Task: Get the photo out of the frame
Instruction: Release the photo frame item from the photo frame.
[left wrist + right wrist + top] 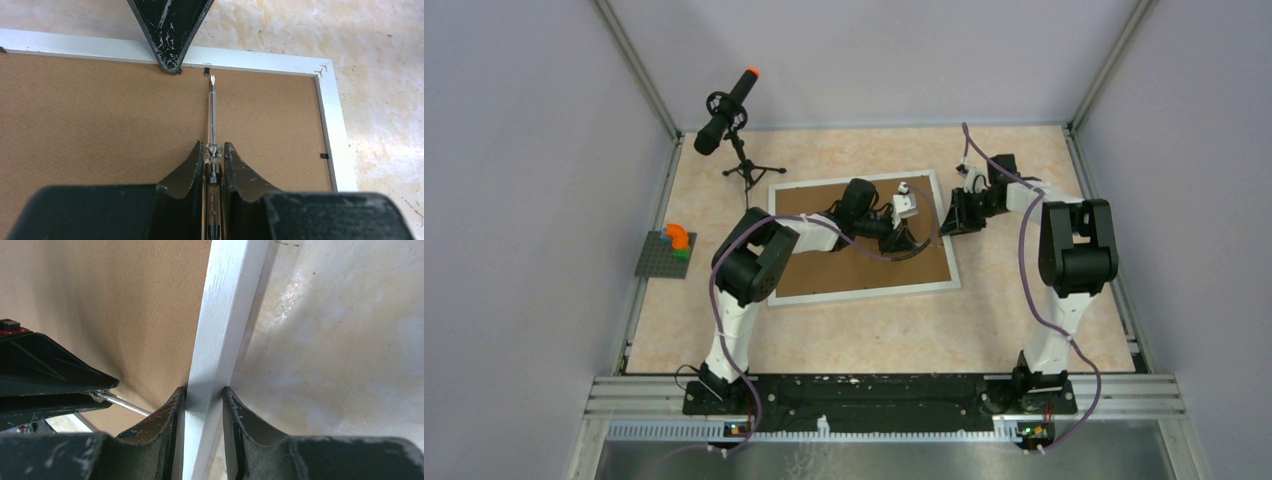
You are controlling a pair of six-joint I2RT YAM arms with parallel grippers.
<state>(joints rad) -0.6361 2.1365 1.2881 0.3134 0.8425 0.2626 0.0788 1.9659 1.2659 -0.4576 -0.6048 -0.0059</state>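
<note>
The frame [854,294] has a white border around a brown, finely speckled backing board [844,265]. The table [874,335] is pale peach with cream marbling. The left gripper [213,150] and the right gripper [204,392] are black with white scuffs. The screwdriver [213,115] has a silver shaft and a clear handle. At far left, a grey baseplate [652,262] carries orange, green and blue bricks [677,238]. The cables [1022,250] are purple.
</note>
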